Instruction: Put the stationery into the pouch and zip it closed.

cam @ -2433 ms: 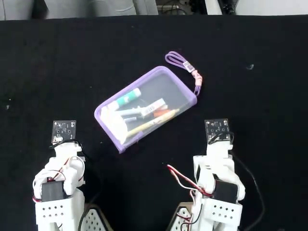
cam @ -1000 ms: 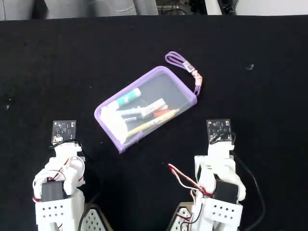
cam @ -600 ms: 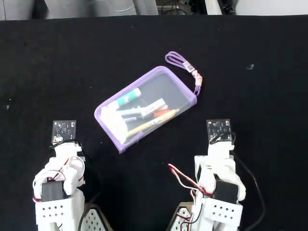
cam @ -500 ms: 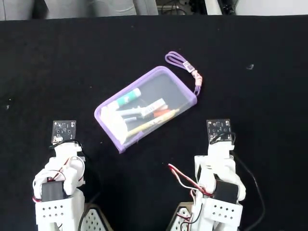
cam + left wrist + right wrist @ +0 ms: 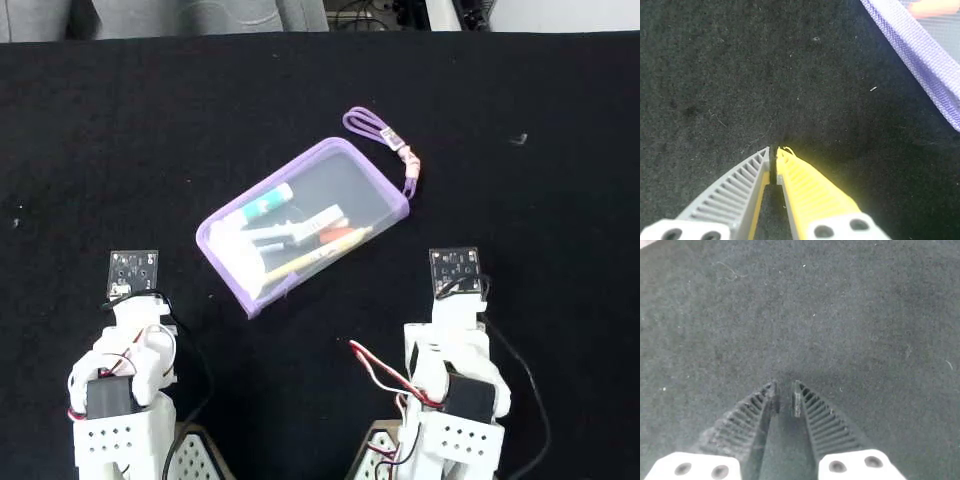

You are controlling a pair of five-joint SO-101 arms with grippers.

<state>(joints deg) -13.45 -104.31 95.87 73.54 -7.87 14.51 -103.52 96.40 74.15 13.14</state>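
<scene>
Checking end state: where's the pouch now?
High view: the pouch lies diagonally on the black cloth, ahead of and between the left arm and right arm.

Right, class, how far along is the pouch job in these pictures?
Done: the stationery lies inside the purple pouch, and the zip looks closed, its pull at the corner by the strap. In hand: nothing. The left claw and right claw are empty, over bare cloth apart from the pouch. Left: apparently nothing.

We find the purple-edged clear pouch (image 5: pixel 372 196), stationery (image 5: pixel 300 240) inside, on the black cloth counter (image 5: pixel 560 150), ahead of and between the left arm (image 5: pixel 125 370) and the right arm (image 5: pixel 450 360).
</scene>
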